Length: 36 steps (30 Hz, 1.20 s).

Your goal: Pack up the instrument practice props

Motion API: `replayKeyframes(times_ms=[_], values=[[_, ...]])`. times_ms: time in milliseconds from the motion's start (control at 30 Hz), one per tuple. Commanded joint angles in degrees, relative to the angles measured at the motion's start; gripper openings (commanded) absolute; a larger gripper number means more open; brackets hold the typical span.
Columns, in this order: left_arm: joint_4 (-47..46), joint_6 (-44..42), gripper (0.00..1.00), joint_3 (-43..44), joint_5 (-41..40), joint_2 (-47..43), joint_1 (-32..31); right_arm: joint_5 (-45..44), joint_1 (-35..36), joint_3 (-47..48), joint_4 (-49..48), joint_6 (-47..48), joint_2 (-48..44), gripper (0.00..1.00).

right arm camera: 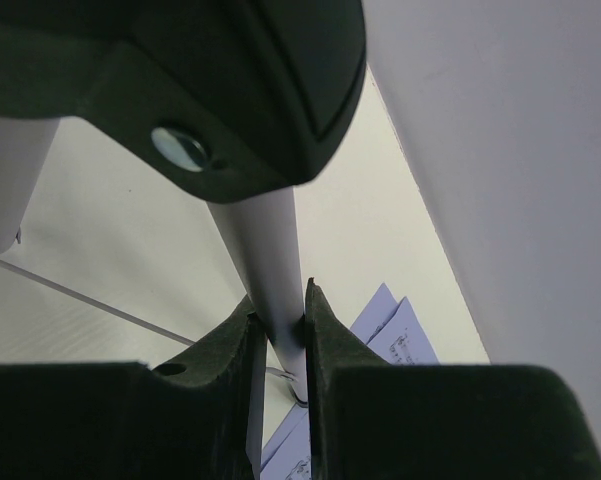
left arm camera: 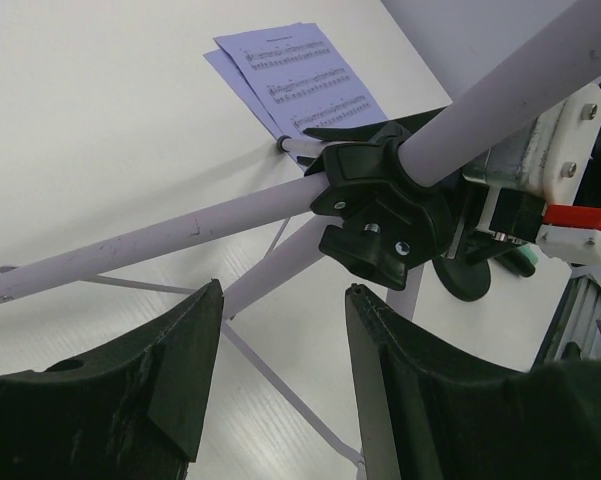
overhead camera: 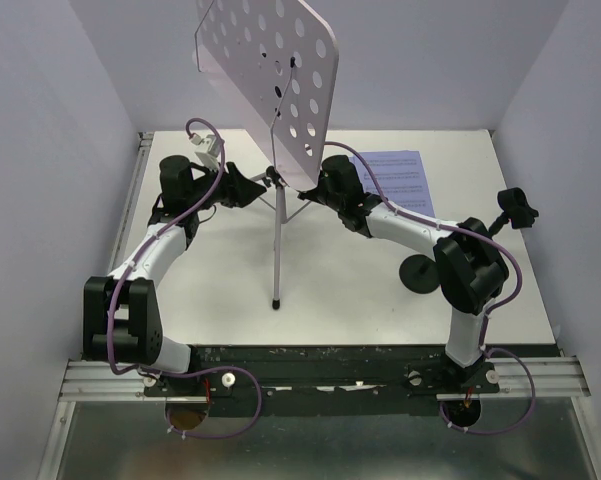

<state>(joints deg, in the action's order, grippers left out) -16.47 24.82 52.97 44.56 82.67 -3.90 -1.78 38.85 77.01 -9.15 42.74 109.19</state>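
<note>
Both arms bend inward at the music stand (overhead camera: 270, 60).
The right claw (right arm camera: 278, 335) clenches a stand leg (right arm camera: 268, 255); the left claw (left arm camera: 283, 300) gapes released beside its black hub (left arm camera: 375, 215).

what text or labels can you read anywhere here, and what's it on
pale lilac sheet-music pages: a printed title line above the staves, too small and blurred to read.
lilac perforated plate, silver tripod pole, black hub clamp: no text seen.
No legible words, brands or numbers in any view.
</note>
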Motion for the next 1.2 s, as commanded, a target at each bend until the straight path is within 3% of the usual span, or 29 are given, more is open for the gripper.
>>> replayKeyframes(times_ms=[0,200,567,933,1033,1167], values=[[-1.9,0.4,0.62,0.4,2.9,-1.9,-0.5,5.6,2.3,-3.9,17.8,-4.0,4.2,0.00],[-5.7,5.0,0.62,0.7,3.2,-1.6,-0.5,5.6,2.5,-4.2,18.0,-3.7,4.1,0.00],[-3.6,6.2,0.63,2.0,-1.8,-1.2,0.8,5.2,2.4,-4.2,17.4,-3.9,3.8,0.00],[-14.4,19.8,0.70,0.8,4.8,-1.2,5.4,4.6,2.4,-4.1,16.9,-3.9,3.6,0.02],[-13.6,19.0,0.70,-0.3,4.8,-1.7,5.5,4.5,2.4,-3.9,16.8,-4.0,3.3,0.02],[-6.8,10.7,0.70,-1.0,4.8,-2.8,6.0,3.5,2.0,-4.0,15.9,-4.1,1.9,0.10]])
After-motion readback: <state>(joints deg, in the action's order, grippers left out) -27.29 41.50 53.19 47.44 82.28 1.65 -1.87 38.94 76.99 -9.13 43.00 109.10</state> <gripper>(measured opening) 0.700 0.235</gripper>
